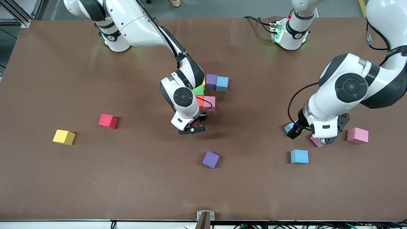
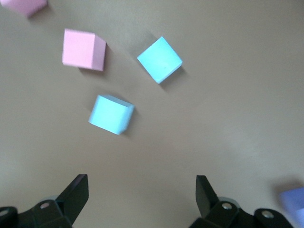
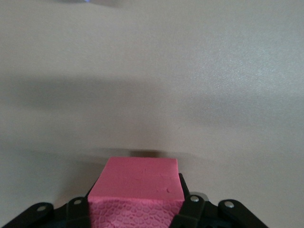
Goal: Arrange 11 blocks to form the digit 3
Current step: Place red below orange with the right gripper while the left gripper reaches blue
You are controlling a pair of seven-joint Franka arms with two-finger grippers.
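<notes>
Over the brown table [image 1: 63, 79], right gripper [image 1: 194, 125] clamped on a red block [image 3: 135, 192] just beside the partly built digit 3 [image 1: 211, 89], left gripper [image 2: 142, 197] with fingers apart above loose blue blocks [image 2: 111, 114] and pink blocks [image 2: 83, 49], purple block [image 1: 211, 159] nearer the front camera.

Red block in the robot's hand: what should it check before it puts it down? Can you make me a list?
1. Right gripper shut on the red block: ok.
2. Started cluster of blocks sits close by, the purple block and blue block touching: ok.
3. Exact free slot beside the cluster: cannot tell, the right arm hides part of it.
4. Left gripper is away from the cluster, open and holding nothing, above the loose blue blocks at the left arm's end: ok.
5. All the blocks placed: not ok, a yellow block and a loose purple block lie apart.
</notes>
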